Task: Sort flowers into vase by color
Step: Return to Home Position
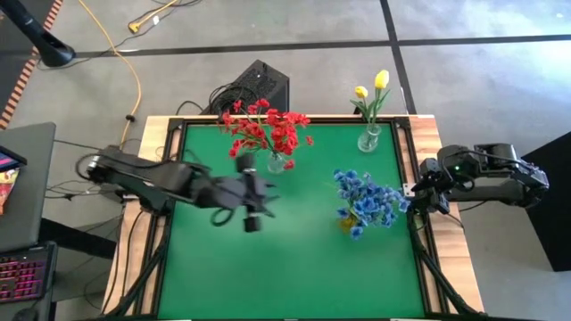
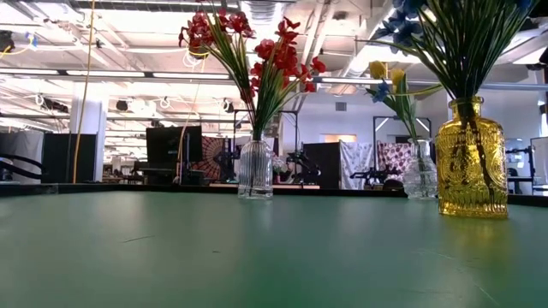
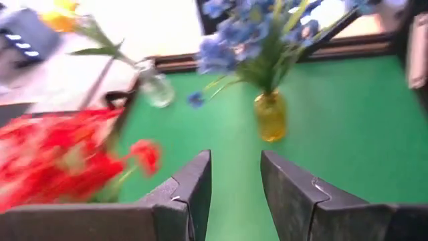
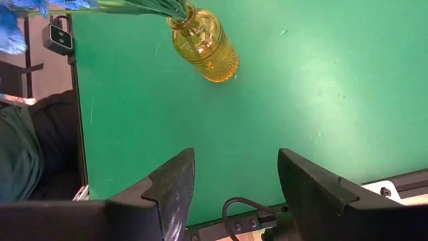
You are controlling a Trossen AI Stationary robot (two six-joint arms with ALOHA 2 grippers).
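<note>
Amber ribbed glass vase (image 4: 204, 48) carrying the clustered blue artificial flowers (image 1: 368, 200) stands just ahead of the right gripper (image 4: 235, 161), whose jaws are spread wide and empty. The left gripper (image 3: 235, 164), jaws parted around nothing, hovers just beside the red-bloomed spray (image 1: 266, 127) in its clear fluted glass vase (image 2: 255, 169). The yellow tulip-like buds (image 1: 381, 80) in a small clear vase (image 1: 369, 139) sit well beyond it. These sprays likely handle light, with thin springy stems and soft blooms. A gentle pinch on the bare stem below the leaves suits best, since the top-heavy vases could tip.
</note>
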